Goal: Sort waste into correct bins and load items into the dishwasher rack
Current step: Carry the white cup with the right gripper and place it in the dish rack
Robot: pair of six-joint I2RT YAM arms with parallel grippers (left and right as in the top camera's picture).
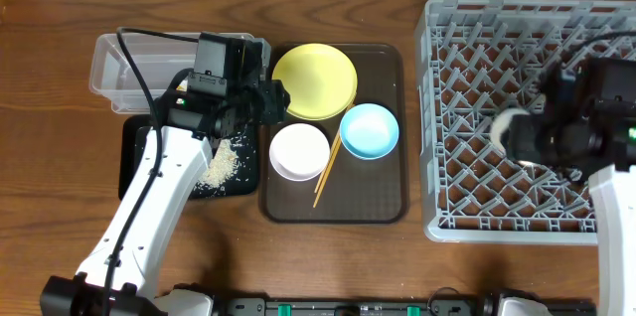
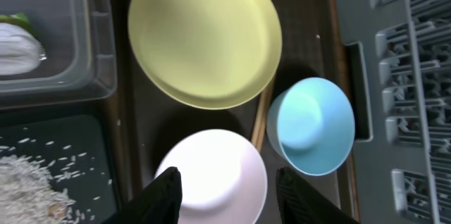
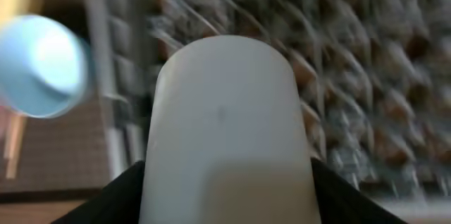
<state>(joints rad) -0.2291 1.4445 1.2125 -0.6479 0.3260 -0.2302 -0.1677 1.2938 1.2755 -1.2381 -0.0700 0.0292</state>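
Loading step in hand, by judgement. Found right pincer (image 3: pixel 227 199) clamped on the small pale cup (image 3: pixel 224 111), carried above the left part of the grey dishwasher rack (image 1: pixel 497 229), not yet set among the pegs; right wrist view blurred, so cannot tell the exact slot. Found left pincer (image 2: pixel 232 196) part open, hovering over the white bowl (image 2: pixel 211 175), gripping nothing. Noted yellow plate (image 1: pixel 313 79), light blue bowl (image 1: pixel 370 129) and wooden chopsticks (image 1: pixel 326 172) lying on the brown serving tray (image 1: pixel 383 197), chopsticks between the two bowls. Noted snack wrapper (image 2: pixel 15 44) in the clear tub (image 1: pixel 119 63) and rice (image 1: pixel 221 165) heaped in the black tray (image 1: pixel 134 147) on the desk (image 1: pixel 60 157); judged waste sorting done. Next: lower cup between pegs, open only once seated; then drop left pincer astride the bowl rim and close.
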